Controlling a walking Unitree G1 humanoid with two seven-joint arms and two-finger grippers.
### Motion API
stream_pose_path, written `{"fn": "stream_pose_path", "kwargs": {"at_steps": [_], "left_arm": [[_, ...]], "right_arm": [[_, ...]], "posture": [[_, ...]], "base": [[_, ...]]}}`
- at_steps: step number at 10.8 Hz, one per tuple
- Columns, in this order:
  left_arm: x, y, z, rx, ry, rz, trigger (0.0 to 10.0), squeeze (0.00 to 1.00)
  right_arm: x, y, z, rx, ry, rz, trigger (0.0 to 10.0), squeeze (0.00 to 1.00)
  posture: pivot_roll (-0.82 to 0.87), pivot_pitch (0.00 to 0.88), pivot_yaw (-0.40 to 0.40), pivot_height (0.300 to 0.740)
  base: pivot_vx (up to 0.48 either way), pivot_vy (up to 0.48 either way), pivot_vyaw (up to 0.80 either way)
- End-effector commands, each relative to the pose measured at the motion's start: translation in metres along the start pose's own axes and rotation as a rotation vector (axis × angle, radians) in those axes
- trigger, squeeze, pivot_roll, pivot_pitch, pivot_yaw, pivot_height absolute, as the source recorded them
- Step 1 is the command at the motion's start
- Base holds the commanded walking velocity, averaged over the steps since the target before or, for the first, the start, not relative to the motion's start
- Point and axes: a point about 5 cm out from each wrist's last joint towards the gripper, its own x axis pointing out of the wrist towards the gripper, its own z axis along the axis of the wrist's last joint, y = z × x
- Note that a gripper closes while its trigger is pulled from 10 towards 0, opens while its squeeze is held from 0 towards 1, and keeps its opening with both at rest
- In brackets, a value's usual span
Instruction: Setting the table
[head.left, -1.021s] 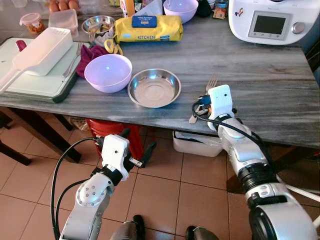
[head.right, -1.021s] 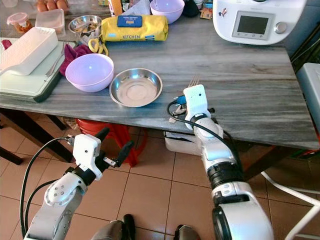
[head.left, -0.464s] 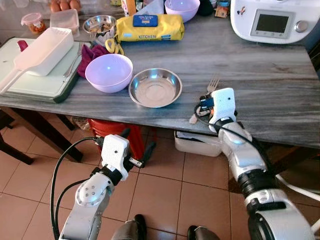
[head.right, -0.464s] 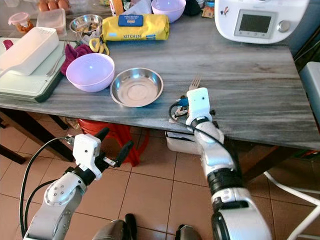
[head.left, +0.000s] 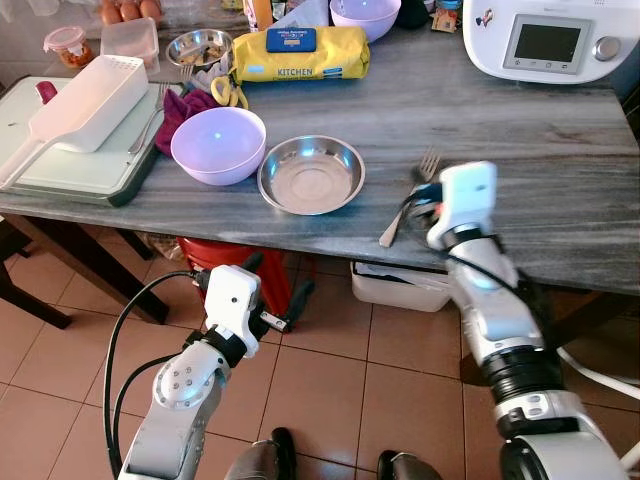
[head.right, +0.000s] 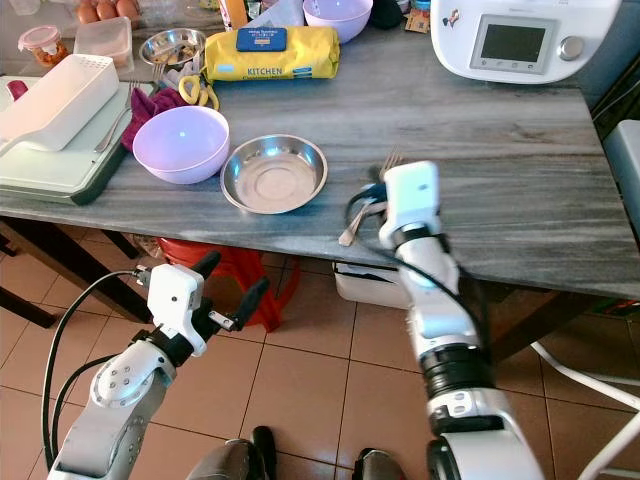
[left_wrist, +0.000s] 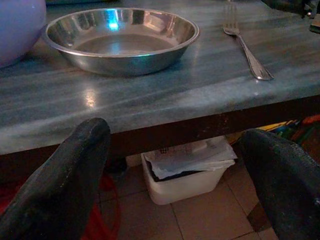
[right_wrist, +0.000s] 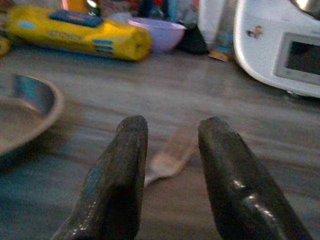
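A steel fork (head.left: 398, 218) lies on the grey table (head.left: 540, 170), handle toward the front edge, just right of an empty steel bowl (head.left: 310, 175). My right gripper (right_wrist: 174, 125) hovers above the fork's tine end, fingers open a little, with the fork (right_wrist: 172, 155) lying on the table beyond the gap. A lilac bowl (head.left: 217, 143) stands left of the steel bowl. My left gripper (head.left: 275, 285) is open and empty below the table's front edge, facing the steel bowl (left_wrist: 120, 42) and the fork (left_wrist: 245, 47).
A white kitchen appliance (head.left: 545, 40) stands at the back right. A yellow pack (head.left: 298, 55), a second lilac bowl (head.left: 365, 15) and small containers line the back. A white tub on a cutting board (head.left: 70, 160) fills the left. A red stool (head.left: 215, 255) and a white bin (head.left: 400, 290) sit under the table.
My right gripper has risen off the table, uncovering more of the fork's handle. The fork lies where it was. The left arm has barely moved.
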Motion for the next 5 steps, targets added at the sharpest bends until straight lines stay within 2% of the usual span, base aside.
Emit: {"fn": "stream_pose_path", "kwargs": {"at_steps": [1,3,5], "left_arm": [[-0.003,0.0,-0.006,-0.004,0.028,-0.004,10.0,0.0],[-0.005,-0.002,-0.007,-0.006,0.033,-0.01,10.0,0.0],[-0.007,-0.002,-0.008,-0.005,0.04,-0.018,10.0,0.0]], "right_arm": [[-0.005,-0.009,-0.008,-0.02,0.057,-0.051,10.0,1.0],[-0.006,-0.019,-0.02,-0.014,0.152,-0.085,10.0,1.0],[0.001,-0.028,-0.026,-0.049,0.238,-0.076,10.0,1.0]], "posture": [[-0.04,0.228,0.101,0.74],[-0.05,0.239,0.102,0.74],[-0.05,0.256,0.101,0.74]], "base": [[0.0,0.0,0.0],[0.0,0.0,0.0],[0.0,0.0,0.0]]}}
